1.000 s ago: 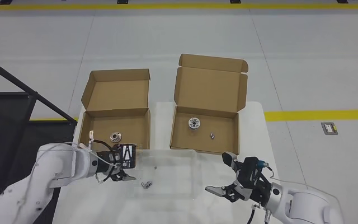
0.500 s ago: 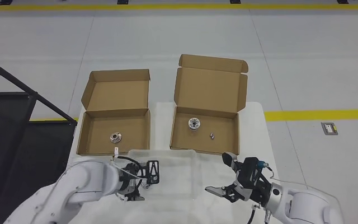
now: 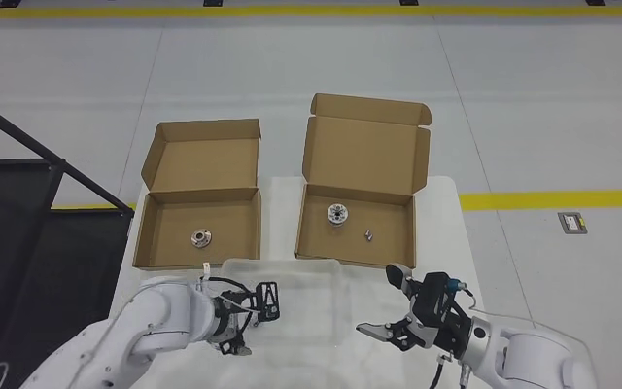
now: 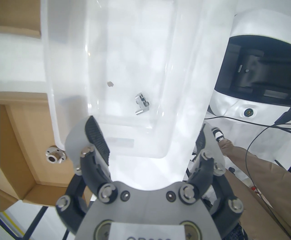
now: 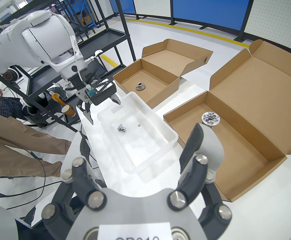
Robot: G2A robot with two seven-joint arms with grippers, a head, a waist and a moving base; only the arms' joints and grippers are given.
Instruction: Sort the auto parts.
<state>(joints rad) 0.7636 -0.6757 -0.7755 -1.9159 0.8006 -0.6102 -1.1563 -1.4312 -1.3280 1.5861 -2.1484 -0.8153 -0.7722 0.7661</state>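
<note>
The left tool (image 3: 248,316) has swung over the clear bin's (image 3: 292,263) 8 o'clock end — spread wide, empty — so the bracket (image 4: 141,103) looks next.

No legible text; white label (image 5: 135,231) cropped, unreadable.

A factory hall: yellow floor lines (image 3: 544,200); blue partition panels (image 5: 204,9); black metal racks (image 5: 106,36); pegboard wall (image 5: 270,18).
</note>
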